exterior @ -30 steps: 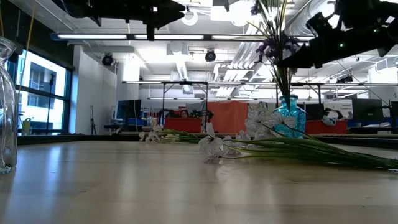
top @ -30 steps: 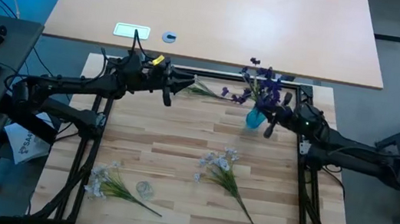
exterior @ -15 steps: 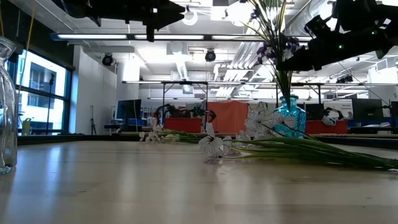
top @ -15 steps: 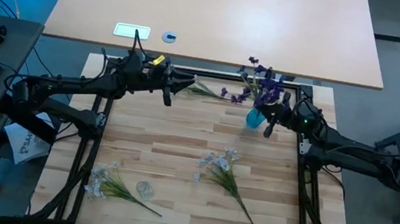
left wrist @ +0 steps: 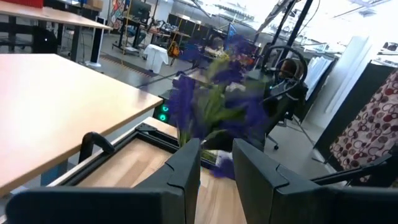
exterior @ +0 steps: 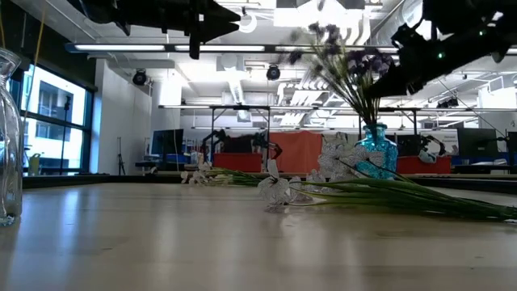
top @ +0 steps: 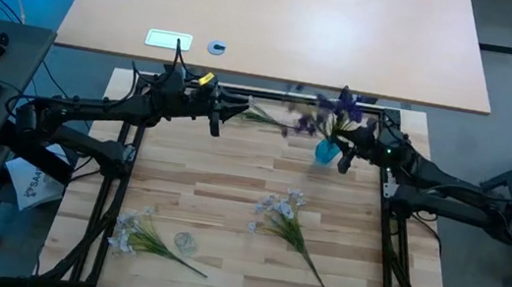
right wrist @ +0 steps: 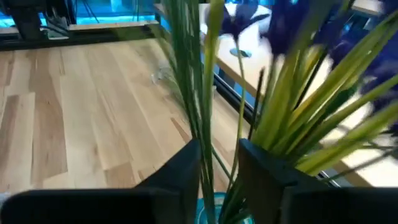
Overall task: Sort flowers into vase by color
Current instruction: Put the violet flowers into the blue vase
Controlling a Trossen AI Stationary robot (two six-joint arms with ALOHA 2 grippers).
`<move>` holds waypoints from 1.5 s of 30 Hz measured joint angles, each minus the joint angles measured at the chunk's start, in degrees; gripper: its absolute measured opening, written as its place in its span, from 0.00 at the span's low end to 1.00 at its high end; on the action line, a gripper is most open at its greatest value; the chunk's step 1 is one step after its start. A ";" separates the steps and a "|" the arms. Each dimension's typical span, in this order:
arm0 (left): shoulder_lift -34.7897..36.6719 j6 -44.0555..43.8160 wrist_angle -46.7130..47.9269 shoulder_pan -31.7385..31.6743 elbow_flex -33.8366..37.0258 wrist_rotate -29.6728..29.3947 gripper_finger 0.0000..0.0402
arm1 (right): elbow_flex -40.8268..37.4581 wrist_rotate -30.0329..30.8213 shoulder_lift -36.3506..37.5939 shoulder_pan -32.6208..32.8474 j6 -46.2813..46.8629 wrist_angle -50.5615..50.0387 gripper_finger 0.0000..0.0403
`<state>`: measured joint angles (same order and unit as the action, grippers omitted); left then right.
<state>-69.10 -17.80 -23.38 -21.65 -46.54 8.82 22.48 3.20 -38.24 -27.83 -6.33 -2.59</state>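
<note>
A small blue vase (top: 326,153) stands near the table's far right corner and holds a bunch of purple-bloomed sprigs (top: 327,115), which leans toward the table's left in the low view (exterior: 343,61). My right gripper (top: 343,162) is beside the vase mouth, open, its fingers on either side of a thin stem (right wrist: 208,134). My left gripper (top: 240,113) hovers high at the far edge, open, pointing at the bunch (left wrist: 211,109). A green sprig (top: 264,117) lies below its tips. Two pale-bloomed sprigs (top: 282,211) (top: 135,232) lie on the boards. My right gripper stands level around stems (right wrist: 208,134) just above the blue vase's mouth, with most of the bunch (right wrist: 292,112) beyond one finger (right wrist: 261,168). Whether a finger touches the stems, I cannot tell.
A clear glass vase (top: 184,243) stands near the table's near left, looming at the low view's edge (exterior: 6,137). A dark metal frame (top: 272,94) rims the boards. A pale desk (top: 282,18) lies beyond the far edge. Bare boards lie between the two pale sprigs.
The purple bunch in the blue vase has swung toward the table's left, its blooms now blurred and spread, while the vase has stayed in place. Both arms have kept nearly still.
</note>
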 joint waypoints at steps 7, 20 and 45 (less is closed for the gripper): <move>0.00 0.00 -0.02 -0.02 0.00 0.00 0.21 | 5.51 0.00 0.02 0.00 -0.07 -5.51 0.47; 2.91 5.05 0.22 -2.04 0.00 -0.04 0.21 | 20.33 -2.56 0.09 0.00 -0.07 -28.20 0.62; 7.78 7.99 17.81 -4.96 0.43 4.31 0.21 | 32.92 -7.86 -10.01 22.68 16.38 -37.80 0.62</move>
<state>-61.32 -9.81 -5.57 -26.61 -46.12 13.13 55.40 -4.66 -48.25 -5.16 10.05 -40.39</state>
